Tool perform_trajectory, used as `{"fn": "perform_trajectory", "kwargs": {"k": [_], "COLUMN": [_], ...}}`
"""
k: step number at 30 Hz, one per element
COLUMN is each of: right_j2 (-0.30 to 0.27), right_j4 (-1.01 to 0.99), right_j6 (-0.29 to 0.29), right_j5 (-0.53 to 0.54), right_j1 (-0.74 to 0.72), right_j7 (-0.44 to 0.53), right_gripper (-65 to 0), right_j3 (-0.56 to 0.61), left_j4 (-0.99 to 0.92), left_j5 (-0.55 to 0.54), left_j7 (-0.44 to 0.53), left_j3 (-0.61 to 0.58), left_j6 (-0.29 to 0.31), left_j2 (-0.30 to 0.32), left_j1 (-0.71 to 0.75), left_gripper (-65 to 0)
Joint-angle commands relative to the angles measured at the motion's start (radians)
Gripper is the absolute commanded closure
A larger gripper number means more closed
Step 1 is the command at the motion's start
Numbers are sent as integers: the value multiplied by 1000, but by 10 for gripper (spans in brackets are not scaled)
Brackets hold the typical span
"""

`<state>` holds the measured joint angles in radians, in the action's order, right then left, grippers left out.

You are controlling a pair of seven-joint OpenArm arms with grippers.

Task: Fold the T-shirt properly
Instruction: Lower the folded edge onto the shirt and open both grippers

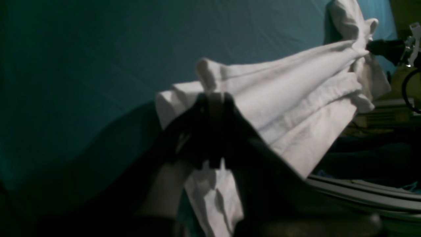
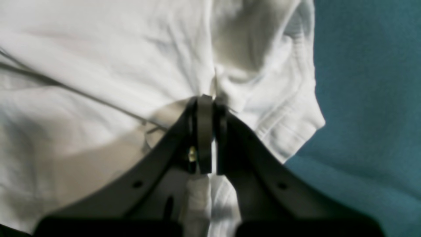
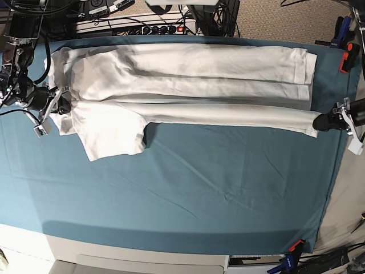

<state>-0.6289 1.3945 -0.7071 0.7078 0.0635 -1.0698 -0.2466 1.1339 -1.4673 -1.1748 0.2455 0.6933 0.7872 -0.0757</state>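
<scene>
The white T-shirt [image 3: 182, 80] lies stretched across the far half of the teal cloth, its near edge pulled taut between both grippers. My left gripper [image 3: 319, 121] is shut on the hem corner at the right; the left wrist view shows its fingers [image 1: 213, 98] pinching white fabric [image 1: 289, 98]. My right gripper [image 3: 64, 105] is shut on the shoulder area at the left, beside the short sleeve [image 3: 111, 134]. The right wrist view shows its fingers [image 2: 205, 108] clamped on the shirt [image 2: 98, 65] near a ribbed hem [image 2: 296, 108].
The teal cloth [image 3: 199, 194] covers the table. Cables and a power strip [image 3: 142, 25] run along the far edge. Orange clamps [image 3: 345, 60] hold the cloth at the right edge and at the front right corner [image 3: 295, 246].
</scene>
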Motion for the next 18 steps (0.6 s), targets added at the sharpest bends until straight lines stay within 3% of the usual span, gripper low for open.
{"fn": "perform_trajectory", "kwargs": {"k": [1,18], "right_j2": [-36,-35], "right_j4": [14,14], "right_j6": [9,9], "right_j5": [-23,-54], "right_j1": [-10,-10], "right_j7": [-11,-19], "right_gripper": [0,0], "right_j3": [-16,-16], "left_j4": [13,13], "left_j5": [-16,-16], "left_j7": [10,24], "left_j3": [14,14], "left_j6": [5,5], "left_j2": [36,27], "left_j1": [-6,31], "left_gripper": [0,0]}}
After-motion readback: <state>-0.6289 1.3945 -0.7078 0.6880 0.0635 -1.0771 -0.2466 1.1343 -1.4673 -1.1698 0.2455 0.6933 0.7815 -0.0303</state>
